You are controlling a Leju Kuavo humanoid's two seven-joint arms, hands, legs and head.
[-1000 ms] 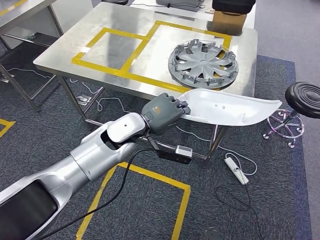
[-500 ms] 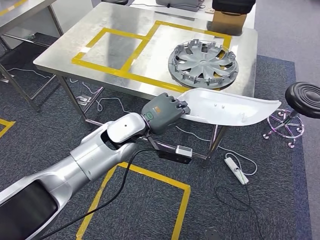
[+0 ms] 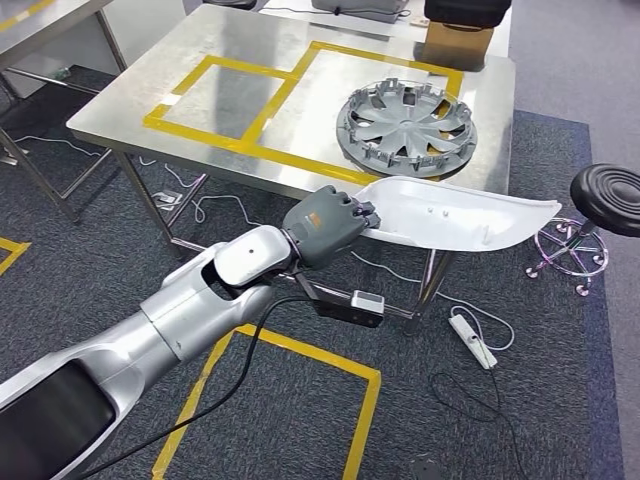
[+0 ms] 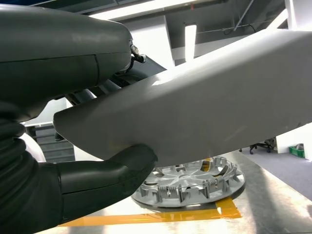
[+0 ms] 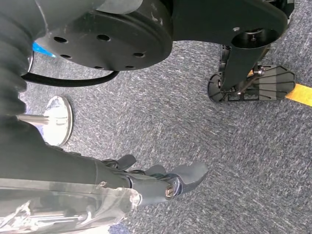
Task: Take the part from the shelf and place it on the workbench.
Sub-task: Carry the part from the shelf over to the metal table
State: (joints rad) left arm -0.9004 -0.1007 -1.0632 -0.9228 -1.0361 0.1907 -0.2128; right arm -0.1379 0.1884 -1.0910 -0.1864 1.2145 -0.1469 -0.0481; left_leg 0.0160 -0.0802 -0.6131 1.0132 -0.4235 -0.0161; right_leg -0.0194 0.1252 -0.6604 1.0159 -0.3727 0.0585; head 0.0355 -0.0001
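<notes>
Workbench [image 3: 226, 60]: steel top marked with yellow tape rectangles; unmoved since the earlier frames.

Left arm [image 3: 189, 300]: silver, reaching forward toward the workbench's near edge; pose all but unchanged from a second ago.

Part [image 3: 460, 215]: long white curved panel, held level in the air just in front of the bench's near edge, its far tip over the carpet near the stool. That tip sits very slightly left of and higher than before.

Hubcap [image 3: 407, 125]: grey, lying flat on the right taped rectangle; unchanged.

Stool [image 3: 607, 195]: black round seat, right of the bench.

Left hand [image 3: 328, 225]: fingers wrapped over the part's near end, thumb [image 4: 110, 170] pressed under it.

Right hand [image 5: 162, 183]: hangs above the carpet, fingers loosely apart, holding nothing.
</notes>
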